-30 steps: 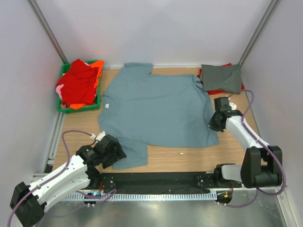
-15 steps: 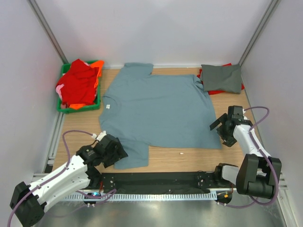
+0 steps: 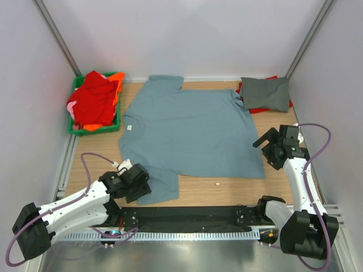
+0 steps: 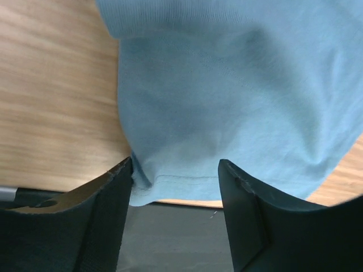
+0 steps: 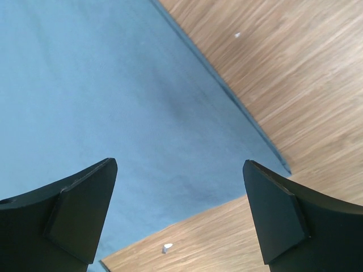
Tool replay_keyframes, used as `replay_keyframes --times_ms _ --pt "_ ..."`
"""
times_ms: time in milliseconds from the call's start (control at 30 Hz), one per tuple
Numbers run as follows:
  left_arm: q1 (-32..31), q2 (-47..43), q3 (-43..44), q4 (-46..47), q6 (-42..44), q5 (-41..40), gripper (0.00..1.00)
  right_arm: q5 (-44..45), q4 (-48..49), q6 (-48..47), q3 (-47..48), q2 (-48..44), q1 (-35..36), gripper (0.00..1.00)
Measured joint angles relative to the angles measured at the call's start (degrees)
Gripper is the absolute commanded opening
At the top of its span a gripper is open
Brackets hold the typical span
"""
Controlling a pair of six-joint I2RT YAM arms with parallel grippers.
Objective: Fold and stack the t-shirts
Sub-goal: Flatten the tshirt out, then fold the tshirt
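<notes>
**Shirt spread flat, grippers at its edges**

We find the blue-grey t-shirt (image 3: 190,133) flat across the table (image 3: 227,190), probably laid out for folding. The left gripper (image 4: 176,170) straddles the near sleeve hem, jaws apart and not pinching. The right gripper (image 5: 180,164) hangs wide open over the shirt's right edge, holding nothing.
</notes>
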Motion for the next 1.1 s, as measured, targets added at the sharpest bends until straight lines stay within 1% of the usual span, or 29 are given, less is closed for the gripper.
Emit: replay_keyframes --times_ms 67,100,133,167,200,333,400,467,600,667,867,967,1100 --pt "-1.81 0.04 -0.11 -1.05 -2.08 -0.09 0.38 -1.68 -0.07 -0.24 0.09 -0.42 0.02 1.00" --pt "-2.93 0.13 -0.33 -1.60 -3.06 -0.26 0.17 -2.43 -0.13 -0.37 0.09 -0.76 0.02 1.00" --pt "-3.82 0.37 -0.46 -1.81 -4.24 -0.33 0.08 -2.86 -0.17 -0.42 0.09 -1.09 0.02 1.00" --pt "-4.35 0.59 -0.63 -1.99 -4.50 -0.44 0.01 -3.28 -0.15 -0.42 0.00 -1.64 0.02 1.00" --pt "-4.87 1.09 -0.74 -2.21 -5.31 -0.42 0.00 -3.48 -0.07 -0.39 -0.26 -2.43 0.02 1.00" --pt "-5.57 2.73 0.00 -2.05 -5.79 -0.50 0.00 -4.22 0.76 0.72 -4.00 -5.95 0.09 1.00" --pt "-5.66 3.19 0.44 -2.12 -5.77 -0.57 0.00 -3.58 -0.17 1.29 -5.97 -5.62 1.46 1.00" --pt "-5.79 3.65 0.87 -2.08 -5.55 -0.72 0.00 -2.12 -0.76 2.40 -7.52 -4.17 4.79 1.00" --pt "-5.86 3.74 1.03 -1.07 -4.59 -1.29 0.00 2.54 -2.84 5.70 -9.07 -3.43 14.56 1.00" --pt "-5.86 4.09 1.03 0.02 -3.80 -1.51 0.00 4.35 -3.61 7.30 -9.29 -3.48 16.74 1.00" --pt "-5.86 5.07 0.90 3.23 -1.64 -1.49 0.00 7.30 -2.86 11.78 -12.61 -2.99 16.79 0.95" --pt "-5.86 4.37 0.85 3.52 -0.70 -1.40 0.00 8.94 -2.78 13.05 -13.18 0.09 16.79 0.88" --pt "-5.86 0.96 0.74 3.19 -0.13 -1.38 0.00 11.10 -2.34 14.21 -13.57 -0.35 16.33 0.81"
